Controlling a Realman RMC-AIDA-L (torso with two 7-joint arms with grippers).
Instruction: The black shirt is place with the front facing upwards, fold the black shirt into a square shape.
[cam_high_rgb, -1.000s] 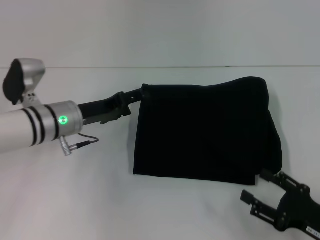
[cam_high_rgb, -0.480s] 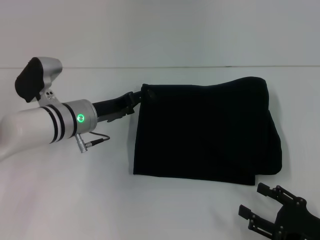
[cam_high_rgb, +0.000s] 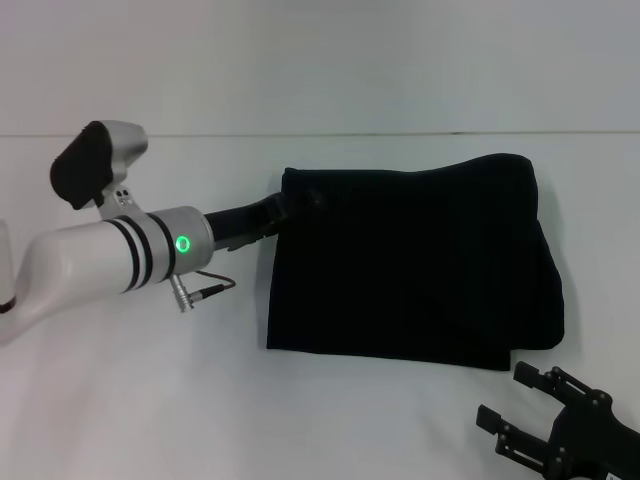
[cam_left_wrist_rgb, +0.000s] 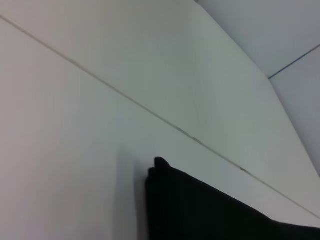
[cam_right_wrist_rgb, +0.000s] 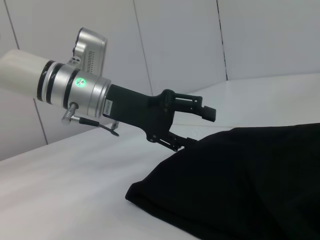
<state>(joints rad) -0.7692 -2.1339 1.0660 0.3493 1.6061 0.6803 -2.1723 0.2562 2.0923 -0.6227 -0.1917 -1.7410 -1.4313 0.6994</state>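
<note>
**A:** Where is the black shirt?

**B:** The black shirt (cam_high_rgb: 410, 265) lies on a white counter (cam_high_rgb: 330, 420), a little right of centre in the head view. It is folded into a thick, roughly rectangular bundle with layered edges showing on the right side. No print or label is visible.

**A:** What are the two arms doing?

**B:** The left claw (cam_right_wrist_rgb: 192, 122) reaches in from the left to the bundle's far left corner. In the right wrist view its upper finger sits raised above the cloth, while the lower one meets the corner, so it looks parted, not pinching. The right claw (cam_high_rgb: 545, 420) is low at the near right, just off the bundle's near right corner, with its fingers spread and holding nothing.

**A:** How would the shirt behave if picked up?

**B:** I judge it light, soft and limp. It would sag and drape from any single point, and the stacked layers could slide apart or unfold if only the top one were caught. It is not fragile.

**A:** Where should a claw take hold?

**B:** Probably at a corner or along a folded edge, pinching through all the layers at once. The far left corner beside the left claw and the near right corner beside the right claw seem the natural spots, so both ends travel together.
</note>
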